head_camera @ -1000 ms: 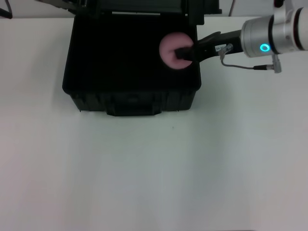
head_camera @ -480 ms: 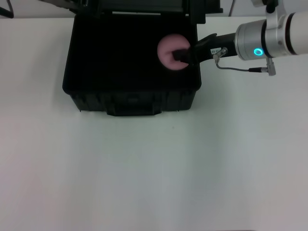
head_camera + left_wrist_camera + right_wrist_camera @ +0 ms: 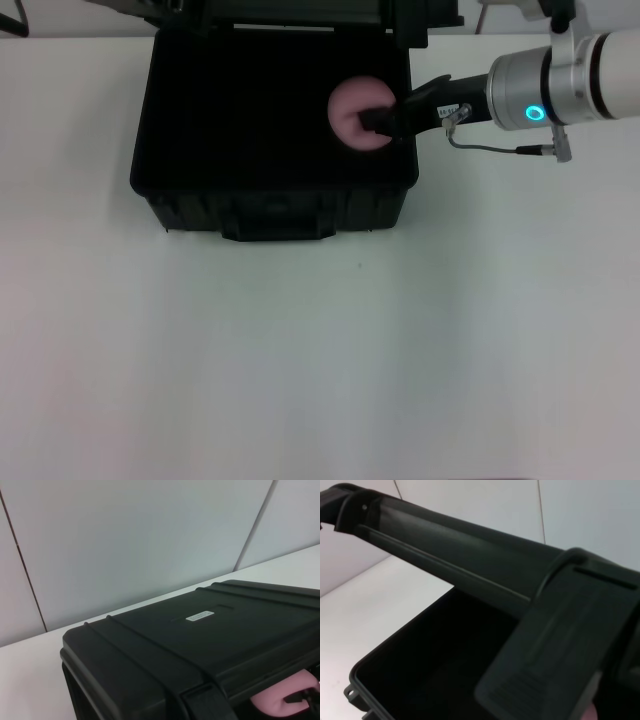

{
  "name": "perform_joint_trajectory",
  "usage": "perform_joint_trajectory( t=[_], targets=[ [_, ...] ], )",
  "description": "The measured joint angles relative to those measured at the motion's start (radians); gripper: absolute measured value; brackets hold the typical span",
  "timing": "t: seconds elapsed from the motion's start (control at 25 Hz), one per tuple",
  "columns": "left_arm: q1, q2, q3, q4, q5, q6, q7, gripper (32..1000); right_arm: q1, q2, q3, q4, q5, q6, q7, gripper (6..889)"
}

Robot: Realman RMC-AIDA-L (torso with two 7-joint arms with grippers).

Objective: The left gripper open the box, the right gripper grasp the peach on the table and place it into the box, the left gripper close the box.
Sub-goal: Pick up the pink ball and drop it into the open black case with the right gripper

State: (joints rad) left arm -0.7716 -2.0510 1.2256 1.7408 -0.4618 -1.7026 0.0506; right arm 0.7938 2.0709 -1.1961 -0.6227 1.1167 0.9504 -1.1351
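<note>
Right gripper (image 3: 372,120): reaches in from 3 o'clock over the right wall of the box, its black fingers closed around the peach.
Peach (image 3: 357,108): one, pale pink, inside the open box at its right end, toward 3 o'clock of the interior; it sits at the tip of the right gripper, on the 9 o'clock side of the claw, touching both fingers.
Peach, left wrist view (image 3: 287,698): a pink patch shows just under the raised lid's edge, with a dark fingertip across it.
Box (image 3: 180,190): one black case, lid swung up at 12 o'clock, front handle facing 6 o'clock.
Lid (image 3: 210,635): ribbed, with one small white label (image 3: 199,616) on its outer face.
Left gripper: partly seen at the top left edge of the head view, by the lid's left end; its fingers cannot be told.
Table (image 3: 320,360): one white top; the box stands at the 12 o'clock half.
Arms in head view: two, the right, with a blue-green ring (image 3: 536,113) and a thin cable (image 3: 480,145) below it, and a dark part of the left at the top left edge.
</note>
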Motion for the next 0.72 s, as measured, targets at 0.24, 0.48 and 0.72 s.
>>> perform_joint_trajectory(
  t=[0.24, 0.48, 0.72],
  targets=[
    [0.001, 0.0, 0.0, -0.001, 0.0, 0.0, 0.0, 444, 0.001, 0.001, -0.004, -0.002, 0.0, -0.001, 0.0, 127],
    [0.002, 0.0, 0.0, -0.001, 0.0, 0.0, 0.0, 445, 0.001, 0.002, -0.003, -0.011, 0.001, 0.002, 0.0, 357],
    [0.005, 0.0005, 0.0, -0.001, 0.0, 0.0, 0.0, 447, 0.001, -0.001, -0.003, -0.013, 0.001, 0.003, 0.0, 479]
  ],
)
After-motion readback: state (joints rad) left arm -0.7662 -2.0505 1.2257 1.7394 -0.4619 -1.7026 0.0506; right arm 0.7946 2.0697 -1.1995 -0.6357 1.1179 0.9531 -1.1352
